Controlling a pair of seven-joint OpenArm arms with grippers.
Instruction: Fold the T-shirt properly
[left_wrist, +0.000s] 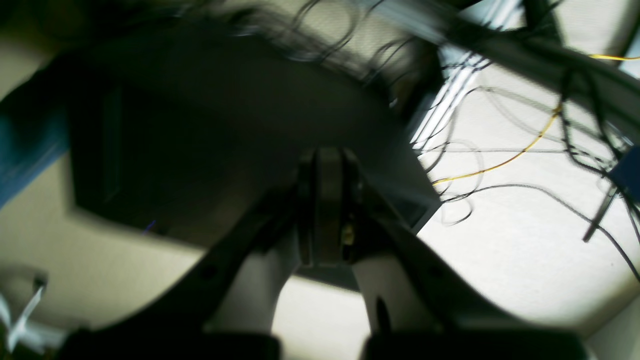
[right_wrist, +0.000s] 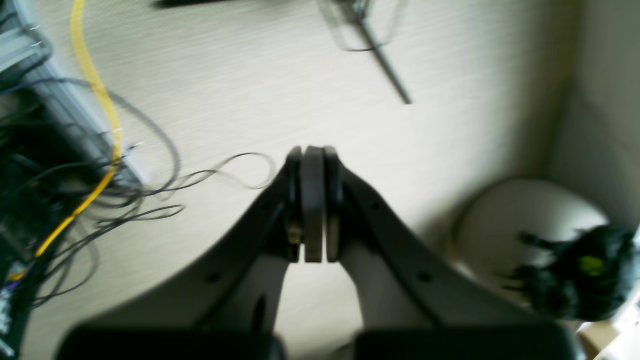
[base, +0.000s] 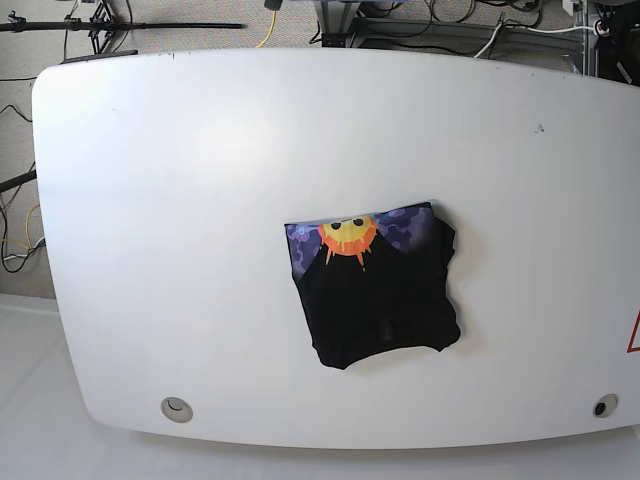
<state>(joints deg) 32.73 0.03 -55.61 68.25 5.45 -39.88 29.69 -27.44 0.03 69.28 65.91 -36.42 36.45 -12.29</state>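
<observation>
The T-shirt (base: 378, 295) lies folded into a rough square bundle right of the middle of the white table (base: 150, 200). It is mostly black, and a strip of purple camouflage print with the orange-yellow sun face (base: 348, 235) shows along its far edge. Neither arm shows in the base view. My left gripper (left_wrist: 327, 152) is shut and empty, seen against a dark blurred box and the floor. My right gripper (right_wrist: 313, 149) is shut and empty over pale floor. The T-shirt is in neither wrist view.
Loose black and yellow cables (left_wrist: 500, 162) lie on the floor in the left wrist view, and more cables (right_wrist: 95, 150) in the right wrist view. A black object (right_wrist: 580, 275) sits at the right there. The table has two grommet holes (base: 176, 407) near its front edge.
</observation>
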